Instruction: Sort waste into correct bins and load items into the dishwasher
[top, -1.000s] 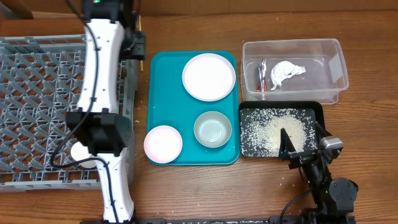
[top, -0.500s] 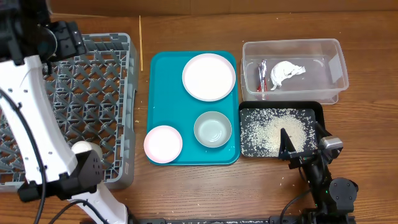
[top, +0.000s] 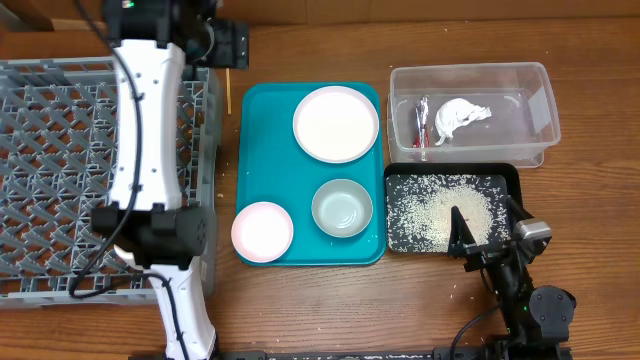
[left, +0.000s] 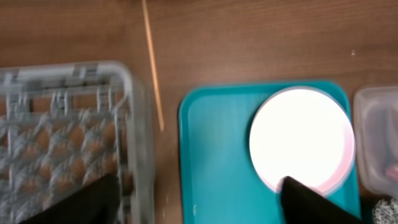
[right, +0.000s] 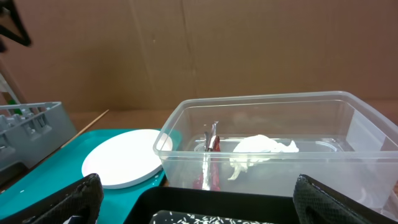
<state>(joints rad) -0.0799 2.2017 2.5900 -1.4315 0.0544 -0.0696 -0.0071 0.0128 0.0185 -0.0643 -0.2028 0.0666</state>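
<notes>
My left gripper (top: 228, 45) (left: 196, 208) is open and empty above the far right corner of the grey dish rack (top: 60, 170) (left: 68, 137). One wooden chopstick (top: 226, 78) (left: 153, 68) lies on the table beside it. The pale plate (top: 336, 123) (left: 303, 140), pinkish bowl (top: 262, 230) and grey-green bowl (top: 342, 207) sit on the teal tray. The clear tub (top: 540, 110) (right: 373, 134) holds the red wrapper (top: 422, 120) (right: 211, 149) and the napkin (top: 460, 117) (right: 258, 149). Rice (top: 440, 205) lies in the black tray (top: 505, 172). My right gripper (top: 485, 228) (right: 205, 214) is open at that tray's near edge. The cup is hidden.
The teal serving tray (top: 262, 150) (left: 217, 162) lies between the rack and the two bins. A few loose rice grains lie on the wood near the black tray's front edge. A cardboard wall stands behind the table in the right wrist view.
My left arm swung out over the rack's far left, then back right to the rack's far right corner by the chopstick. The right arm has not moved.
</notes>
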